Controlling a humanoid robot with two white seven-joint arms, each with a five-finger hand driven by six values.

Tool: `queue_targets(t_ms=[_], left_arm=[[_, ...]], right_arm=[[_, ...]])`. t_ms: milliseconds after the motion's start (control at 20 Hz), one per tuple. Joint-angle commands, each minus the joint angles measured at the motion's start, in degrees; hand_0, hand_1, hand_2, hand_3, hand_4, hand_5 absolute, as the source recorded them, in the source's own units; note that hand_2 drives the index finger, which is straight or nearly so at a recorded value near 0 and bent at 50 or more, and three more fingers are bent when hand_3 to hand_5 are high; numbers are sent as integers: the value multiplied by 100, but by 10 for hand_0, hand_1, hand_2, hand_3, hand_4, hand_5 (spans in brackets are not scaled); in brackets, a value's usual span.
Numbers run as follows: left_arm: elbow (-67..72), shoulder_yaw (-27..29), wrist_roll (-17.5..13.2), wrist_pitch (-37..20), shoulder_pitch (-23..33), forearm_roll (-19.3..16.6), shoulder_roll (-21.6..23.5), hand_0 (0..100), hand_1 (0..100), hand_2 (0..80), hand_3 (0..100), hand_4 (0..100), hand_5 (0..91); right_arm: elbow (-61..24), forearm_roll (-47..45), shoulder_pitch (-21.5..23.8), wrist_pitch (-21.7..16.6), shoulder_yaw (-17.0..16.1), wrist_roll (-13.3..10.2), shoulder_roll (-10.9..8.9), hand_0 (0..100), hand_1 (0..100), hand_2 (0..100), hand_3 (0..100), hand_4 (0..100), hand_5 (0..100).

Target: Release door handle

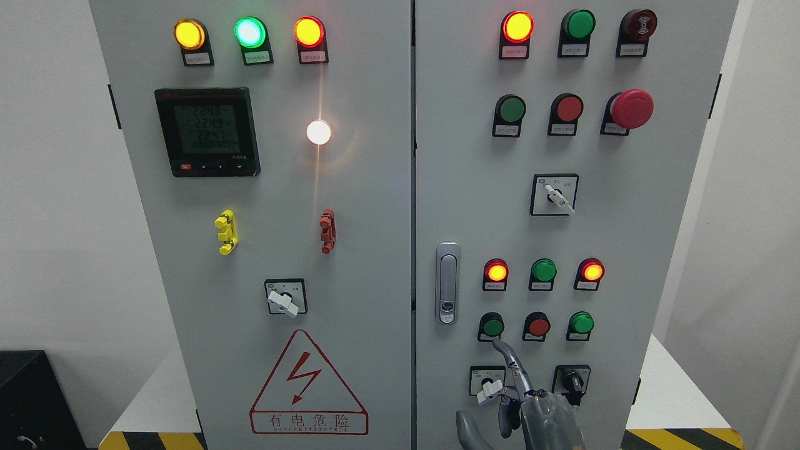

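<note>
Door handle (447, 283): upright, long axis vertical, above-left of your right hand (522, 400). Hand: clear of it, index finger pointing out, the others curled in, grasping nothing. Left hand unseen.

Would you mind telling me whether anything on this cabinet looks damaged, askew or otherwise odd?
Nothing stands out. Both doors look shut, the door handle lies flush and untouched, and the right hand sits below it near the bottom selector switches, holding nothing.
</note>
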Motion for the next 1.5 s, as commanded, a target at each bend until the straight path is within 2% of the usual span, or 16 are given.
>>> queue_targets(t_ms=[0,150,250,351,601,701,901,1102,1452], left_arm=[[167,0,4,1,-150,0,0,120,556,0,0,0,0],[167,0,4,1,-150,0,0,120,556,0,0,0,0],[167,0,4,1,-150,0,0,120,556,0,0,0,0],[167,0,4,1,-150,0,0,120,556,0,0,0,0],[167,0,4,1,-150,0,0,120,556,0,0,0,0],[167,0,4,1,-150,0,0,120,556,0,0,0,0],[167,0,4,1,-150,0,0,120,556,0,0,0,0],[167,0,4,1,-150,0,0,120,556,0,0,0,0],[167,0,4,1,-150,0,0,120,556,0,0,0,0]], right_arm=[[257,986,-148,0,92,-90,-6,316,251,60,1000,1000,1000],[407,1461,-324,0,118,-222,-7,316,246,59,1000,1000,1000],[495,1620,-438,17,223,-240,2,316,245,59,1000,1000,1000],[504,1786,-474,44,355,-353,2,315,244,57,1000,1000,1000],[557,2411,-474,333,610,-530,29,310,241,32,1000,1000,1000],[627,2420,-483,614,716,-539,20,308,240,22,1000,1000,1000],[802,2613,-746,712,734,-539,29,301,237,3,1000,1000,1000],[943,2631,-948,1019,795,-539,29,296,241,0,1000,1000,1000],[1031,2728,-1028,1125,848,-539,37,293,243,0,1000,1000,1000]])
